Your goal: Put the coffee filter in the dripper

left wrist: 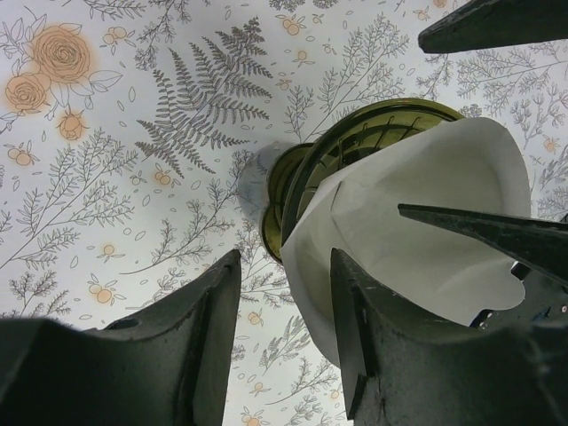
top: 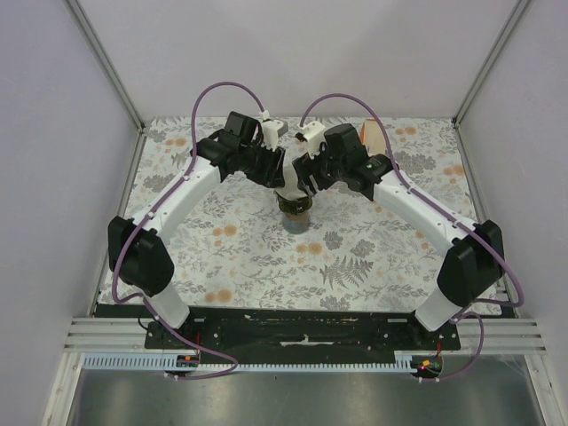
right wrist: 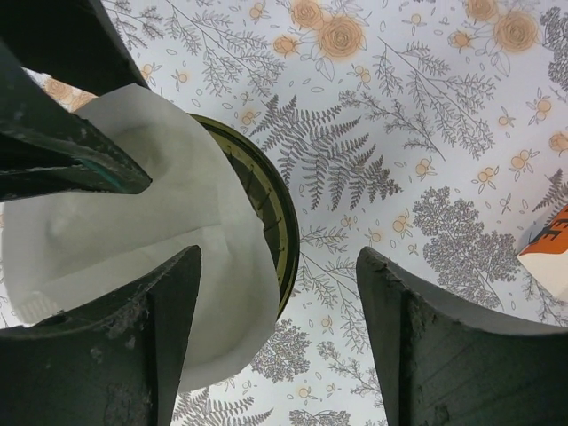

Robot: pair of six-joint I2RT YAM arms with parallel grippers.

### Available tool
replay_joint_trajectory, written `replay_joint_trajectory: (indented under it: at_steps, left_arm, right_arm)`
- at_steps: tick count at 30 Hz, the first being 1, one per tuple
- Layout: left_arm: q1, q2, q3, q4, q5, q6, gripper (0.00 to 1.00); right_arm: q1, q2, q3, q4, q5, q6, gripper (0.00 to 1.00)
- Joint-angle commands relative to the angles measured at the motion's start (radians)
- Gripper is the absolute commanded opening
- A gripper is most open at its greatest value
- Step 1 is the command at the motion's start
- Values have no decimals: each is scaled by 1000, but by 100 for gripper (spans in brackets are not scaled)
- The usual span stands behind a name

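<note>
The dark olive-green dripper (top: pixel 295 206) stands on a clear glass container on the floral table at mid-centre. The white paper coffee filter (top: pixel 288 190) sits in its mouth, tilted, with part of it hanging over the rim. In the left wrist view the filter (left wrist: pixel 426 195) leans out of the ribbed dripper (left wrist: pixel 355 133). In the right wrist view the filter (right wrist: pixel 115 204) covers most of the dripper (right wrist: pixel 271 222). My left gripper (left wrist: pixel 284 266) is part open, its right finger beside the filter. My right gripper (right wrist: pixel 277 257) is open, its left finger next to the filter. Both grippers (top: pixel 275 173) (top: pixel 308 177) hover over the dripper.
A white-and-orange wedge-shaped pack (top: pixel 374 138) stands at the back right behind the right arm; its corner shows in the right wrist view (right wrist: pixel 546 240). The floral tablecloth (top: pixel 266 257) lies inside pale walls with metal rails at the sides.
</note>
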Motion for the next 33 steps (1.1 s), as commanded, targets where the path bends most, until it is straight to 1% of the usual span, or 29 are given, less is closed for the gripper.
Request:
replay_joint_trajectory:
  at_steps: [1, 5, 13, 20, 26, 33]
  left_arm:
    - [-2, -30, 41, 0, 26, 29, 52]
    - [-2, -34, 47, -3, 29, 32, 53]
    - [-1, -31, 93, -21, 23, 41, 62]
    - [-1, -34, 90, -27, 12, 47, 65]
    - [1, -34, 142, -50, 4, 56, 70]
    - [1, -37, 133, -49, 0, 58, 73]
  right_arm:
    - [0, -66, 54, 10, -33, -26, 78]
    - [-1, -69, 63, 10, -29, -29, 78]
    - [-3, -78, 76, 12, -18, -40, 79]
    - [-9, -84, 76, 11, -19, -40, 79]
    - [-14, -99, 102, 12, -32, -49, 79]
    - [-15, -105, 111, 10, -36, -54, 80]
